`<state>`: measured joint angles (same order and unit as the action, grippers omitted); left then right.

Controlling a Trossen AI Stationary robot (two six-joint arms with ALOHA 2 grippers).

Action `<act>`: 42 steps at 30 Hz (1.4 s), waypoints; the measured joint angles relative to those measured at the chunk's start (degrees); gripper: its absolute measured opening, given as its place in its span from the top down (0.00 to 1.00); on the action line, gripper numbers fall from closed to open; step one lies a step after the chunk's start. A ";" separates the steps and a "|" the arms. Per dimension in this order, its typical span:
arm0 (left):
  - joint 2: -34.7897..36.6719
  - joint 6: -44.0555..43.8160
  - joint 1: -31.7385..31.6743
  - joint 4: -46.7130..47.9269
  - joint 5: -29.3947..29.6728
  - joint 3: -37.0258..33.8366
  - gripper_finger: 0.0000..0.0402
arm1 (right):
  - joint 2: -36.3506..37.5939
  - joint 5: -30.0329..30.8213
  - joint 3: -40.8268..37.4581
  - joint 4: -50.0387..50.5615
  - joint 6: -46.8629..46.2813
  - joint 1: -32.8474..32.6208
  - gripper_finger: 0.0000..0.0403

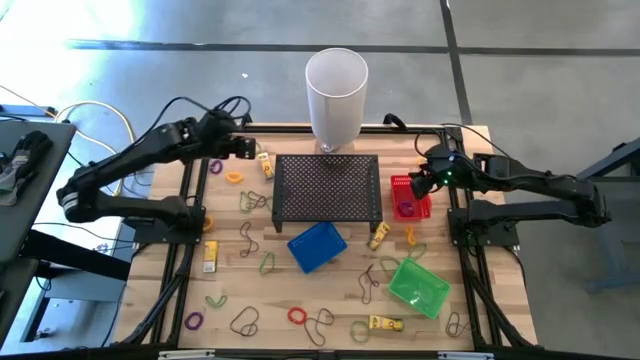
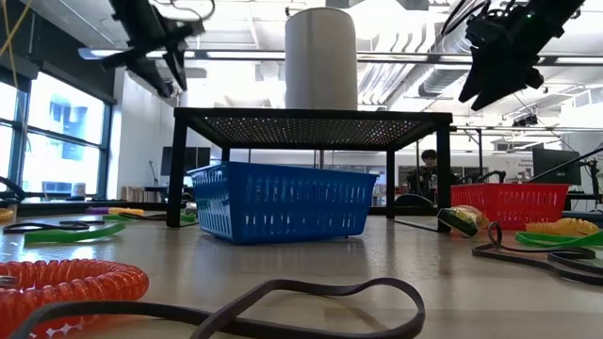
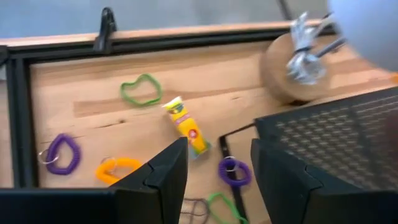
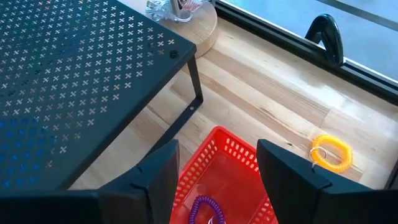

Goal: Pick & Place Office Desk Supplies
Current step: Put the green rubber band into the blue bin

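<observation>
As seen from above, left gripper (image 1: pixel 253 146) raised over the table's far left area, just beside the mesh stand's (image 1: pixel 328 186) far left corner. Fingers (image 3: pixel 163 172) parted with a clear gap, nothing between them, nothing touched. Directly below in the left wrist view: yellow piece (image 3: pixel 186 126), purple coil (image 3: pixel 234 170), orange coil (image 3: pixel 117 168), second purple coil (image 3: pixel 60 153) and green loop (image 3: pixel 141 89), all loose on the wooden table (image 3: pixel 205 81).

Further along, white cylinder (image 1: pixel 336 96) upright at the far edge behind the stand. Blue basket (image 1: pixel 317 246) on the table just in front of the stand. More loops and yellow pieces scattered over the near half, among them a red coil (image 1: pixel 297 316) and a yellow piece (image 1: pixel 384 324). Green basket (image 1: pixel 419 285) near the front right, tilted.

At the right, right gripper (image 1: pixel 420 184) above the red basket (image 1: pixel 411 197), which sits beside the stand's right edge. Fingers (image 4: pixel 163 171) spread well apart, empty, clear of the basket rim. One purple coil (image 4: pixel 203 208) lying inside the red basket. Orange coil (image 4: pixel 330 151) on the table beside that basket, apart from it.
</observation>
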<state>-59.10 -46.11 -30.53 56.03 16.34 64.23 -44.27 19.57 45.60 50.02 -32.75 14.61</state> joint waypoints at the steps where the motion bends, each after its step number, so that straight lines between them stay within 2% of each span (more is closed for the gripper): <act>1: -1.03 -0.31 -0.59 0.61 -0.12 0.00 0.58 | 0.00 -0.02 0.00 0.02 0.02 0.00 0.50; 5: -4.91 -1.98 -3.83 3.36 -1.50 -0.02 0.58 | 0.00 -0.27 0.00 0.70 0.02 0.00 0.50; 17: -15.38 8.96 -19.53 3.27 -12.96 -0.04 0.57 | -0.02 -0.31 0.09 2.16 -0.31 0.00 0.50; 23: -23.24 8.79 -23.26 0.60 -12.97 -0.04 0.57 | -0.02 -0.68 0.09 2.10 -0.44 0.00 0.50; 29: -31.06 8.85 -25.30 -8.20 -12.15 -0.04 0.57 | -0.02 -1.90 0.09 2.03 -1.39 0.02 0.50; 36: -36.17 4.99 -29.16 -12.35 -14.08 -0.04 0.58 | -0.02 -3.90 0.09 2.01 -2.16 0.00 0.50; 42: -39.04 4.18 -29.32 -13.51 -14.12 -0.04 0.58 | -0.02 -4.74 0.09 1.99 -2.16 0.02 0.50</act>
<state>-98.14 -41.93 -59.85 42.52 2.21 64.18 -44.29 14.83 45.69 52.01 -34.92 14.63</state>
